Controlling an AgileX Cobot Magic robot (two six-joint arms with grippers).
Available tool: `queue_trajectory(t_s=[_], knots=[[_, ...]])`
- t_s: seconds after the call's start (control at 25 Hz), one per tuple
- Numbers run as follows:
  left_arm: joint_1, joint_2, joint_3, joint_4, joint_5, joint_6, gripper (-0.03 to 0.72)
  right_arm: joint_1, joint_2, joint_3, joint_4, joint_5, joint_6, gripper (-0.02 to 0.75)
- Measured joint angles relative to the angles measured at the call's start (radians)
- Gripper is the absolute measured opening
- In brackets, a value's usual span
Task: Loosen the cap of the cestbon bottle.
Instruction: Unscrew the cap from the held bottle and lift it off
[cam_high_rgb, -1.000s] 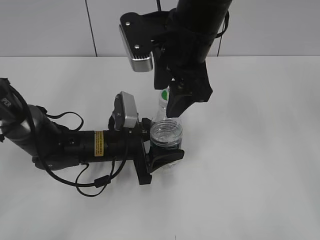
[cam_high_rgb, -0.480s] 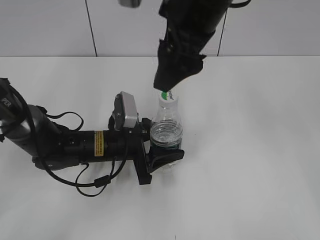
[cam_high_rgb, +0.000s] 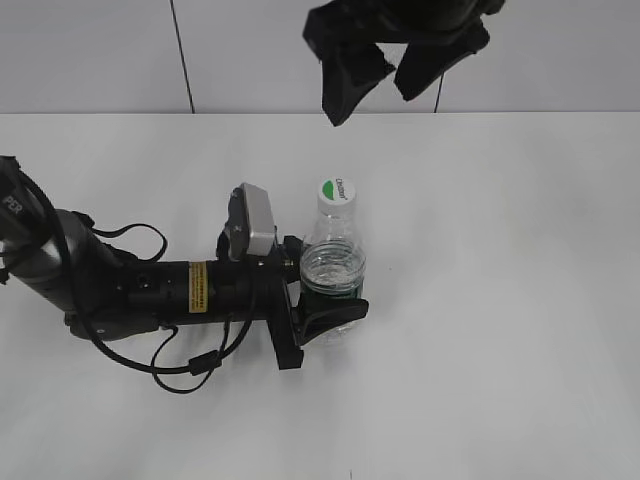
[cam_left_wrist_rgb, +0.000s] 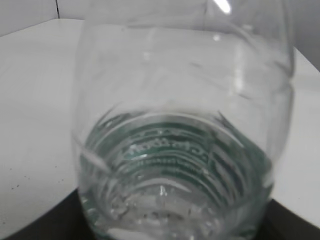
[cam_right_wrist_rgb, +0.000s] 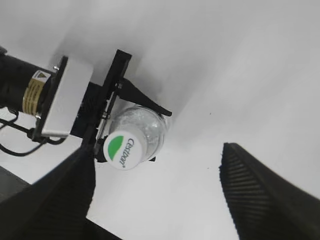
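Cap: small, white, green mark on top; seated on the cestbon bottle. Probably stiff, with a narrow rim; best pinched at the sides.

Bottle: clear, ribbed, upright mid-bench; likely light, thin-walled and slippery.

Left claw: clenched on the bottle's lower body, from the left.

Right claw: released, jaws wide, high above the cap, well clear.

Bench: white.
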Motion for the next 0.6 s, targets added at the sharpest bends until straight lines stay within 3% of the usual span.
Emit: queue_trajectory(t_s=[0.28,0.6], knots=[[0.0,0.0,0.0,-0.001,0.0,0.0,0.413,0.0,0.001,0.0,0.063,0.0,0.191,0.588],[0.0,0.0,0.0,-0.001,0.0,0.0,0.412,0.0,0.05,0.001,0.12,0.001,0.229,0.588]])
